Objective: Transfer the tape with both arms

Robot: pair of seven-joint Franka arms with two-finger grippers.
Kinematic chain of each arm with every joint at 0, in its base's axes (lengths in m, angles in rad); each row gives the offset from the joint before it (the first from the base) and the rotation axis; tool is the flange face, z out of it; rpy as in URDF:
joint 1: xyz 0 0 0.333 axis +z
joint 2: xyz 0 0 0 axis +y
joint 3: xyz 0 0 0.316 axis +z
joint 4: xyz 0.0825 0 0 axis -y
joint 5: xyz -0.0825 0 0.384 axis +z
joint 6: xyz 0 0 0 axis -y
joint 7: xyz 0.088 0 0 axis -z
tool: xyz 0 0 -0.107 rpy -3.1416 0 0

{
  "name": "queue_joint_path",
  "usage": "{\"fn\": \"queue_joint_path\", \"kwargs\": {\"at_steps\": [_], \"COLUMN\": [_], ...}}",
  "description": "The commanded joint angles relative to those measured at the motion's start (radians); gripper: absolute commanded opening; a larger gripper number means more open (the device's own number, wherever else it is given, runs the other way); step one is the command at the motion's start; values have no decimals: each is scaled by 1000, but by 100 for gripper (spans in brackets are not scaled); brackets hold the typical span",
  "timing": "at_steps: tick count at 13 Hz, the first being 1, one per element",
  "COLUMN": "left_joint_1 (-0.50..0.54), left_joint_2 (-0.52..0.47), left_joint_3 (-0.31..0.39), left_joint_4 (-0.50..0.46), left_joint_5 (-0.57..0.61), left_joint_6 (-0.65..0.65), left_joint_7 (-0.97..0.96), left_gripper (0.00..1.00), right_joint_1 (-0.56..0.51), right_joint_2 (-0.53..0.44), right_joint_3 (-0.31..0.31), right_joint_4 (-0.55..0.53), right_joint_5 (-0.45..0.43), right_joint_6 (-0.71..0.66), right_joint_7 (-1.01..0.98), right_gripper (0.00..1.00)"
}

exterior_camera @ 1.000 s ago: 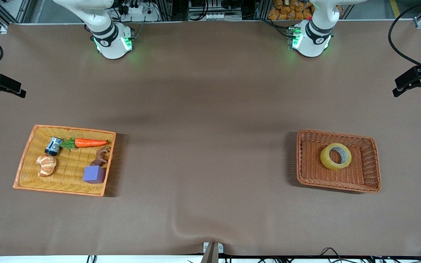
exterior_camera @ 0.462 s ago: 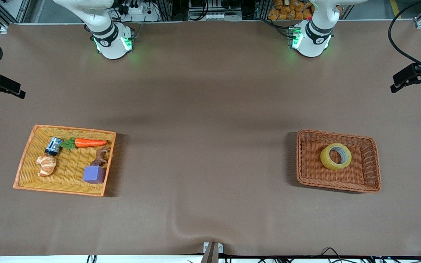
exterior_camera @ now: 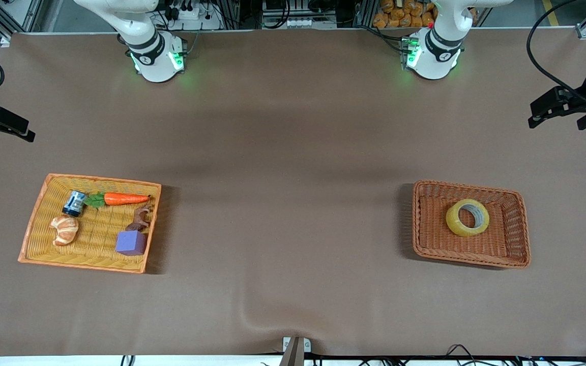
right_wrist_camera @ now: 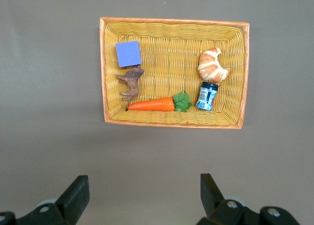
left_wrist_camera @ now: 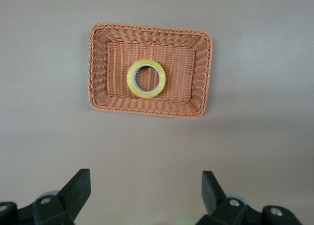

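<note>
Table (exterior_camera: pixel 293 152) w/ two baskets, well apart. You've got the yellow basket (exterior_camera: pixel 36 231) at the right arm's end holding a carrot (exterior_camera: pixel 126 199), croissant (exterior_camera: pixel 64 229), purple block (exterior_camera: pixel 130 243), can (exterior_camera: pixel 74 203) & a small brown figure (exterior_camera: pixel 140 219). The brown basket (exterior_camera: pixel 519 249) sits at the left arm's end, and the tape (exterior_camera: pixel 467 217) lies flat inside it, near the middle.

Left gripper (left_wrist_camera: pixel 143 195) is up high over bare table beside the brown basket, fingers wide apart, holding nothing. Right gripper (right_wrist_camera: pixel 142 195) is likewise high by the yellow basket, spread wide, nothing in it.

Step in hand: can't settle it. Tape in this basket fits either pickup pending or delivery done, so judge from your source/target setup.
</note>
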Motion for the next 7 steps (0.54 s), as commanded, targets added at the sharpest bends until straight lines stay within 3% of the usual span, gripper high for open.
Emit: {"fn": "queue_joint_path", "kwargs": {"at_steps": [1,7], "left_joint_1": [-14,-9], "left_joint_2": [-19,-19], "left_joint_3": [11,12], "left_joint_4": [-6,-8], "left_joint_5": [8,7], "left_joint_6": [-18,-20], "left_joint_7": [-1,1], "left_gripper": [100,100], "right_joint_1": [-3,3], "right_joint_2": [-9,-9], "right_joint_3": [9,9], "right_joint_4": [-7,-7], "right_joint_5": [14,14], "right_joint_6": [9,1], "right_joint_7": [-5,1], "right_gripper": [100,100]}}
